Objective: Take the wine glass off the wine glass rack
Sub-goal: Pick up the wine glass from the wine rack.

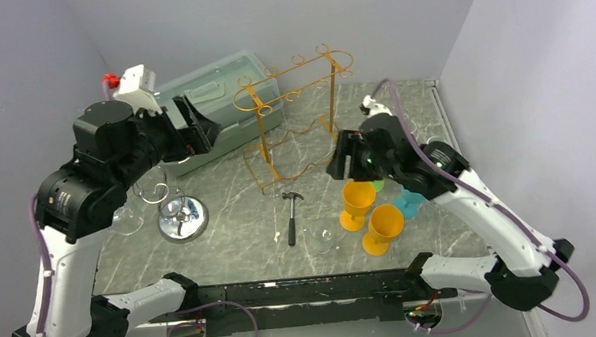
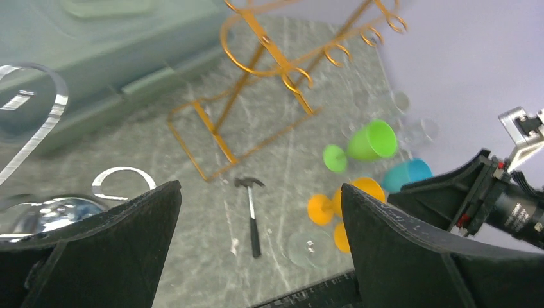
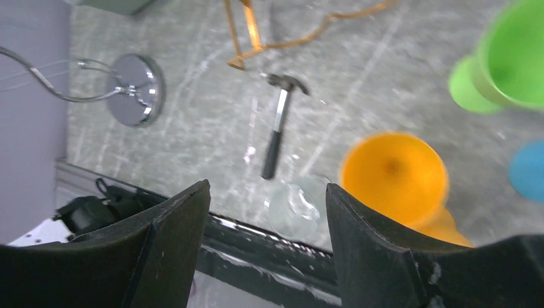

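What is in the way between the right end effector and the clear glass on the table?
Nothing visible. The open right end effector points down at the clear glass; the hammer and an orange cup sit beside that path, not in it.

Hammer (image 1: pixel 291 215) flat on bench (image 1: pixel 235 220). Right of it, two orange cups (image 1: pixel 358 202) upright, side by side. Green cup (image 2: pixel 372 141) upright. Grey bin (image 1: pixel 210 95) at rear.
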`<act>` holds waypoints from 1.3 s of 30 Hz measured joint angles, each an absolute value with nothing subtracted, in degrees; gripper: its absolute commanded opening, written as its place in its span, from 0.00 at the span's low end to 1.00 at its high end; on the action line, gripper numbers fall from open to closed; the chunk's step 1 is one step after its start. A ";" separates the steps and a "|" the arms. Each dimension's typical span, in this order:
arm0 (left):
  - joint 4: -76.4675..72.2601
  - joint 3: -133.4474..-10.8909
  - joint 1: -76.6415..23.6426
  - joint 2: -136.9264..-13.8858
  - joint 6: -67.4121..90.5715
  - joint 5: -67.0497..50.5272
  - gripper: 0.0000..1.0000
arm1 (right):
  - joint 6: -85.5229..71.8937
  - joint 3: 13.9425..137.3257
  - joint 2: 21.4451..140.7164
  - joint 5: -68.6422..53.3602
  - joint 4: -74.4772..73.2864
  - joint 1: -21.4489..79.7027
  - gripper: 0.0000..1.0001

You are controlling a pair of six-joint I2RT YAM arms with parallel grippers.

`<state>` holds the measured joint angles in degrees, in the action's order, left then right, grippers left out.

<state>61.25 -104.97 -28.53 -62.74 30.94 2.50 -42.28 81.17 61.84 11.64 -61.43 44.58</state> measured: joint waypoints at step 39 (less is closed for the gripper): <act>67.51 -120.97 20.60 -85.91 19.18 6.07 0.98 | -31.09 77.67 71.09 -6.52 -36.25 43.94 0.79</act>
<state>67.51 -120.97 20.60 -85.91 19.18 6.07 -31.09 77.67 71.09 -6.52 -36.25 43.94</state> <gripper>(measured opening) 0.988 0.784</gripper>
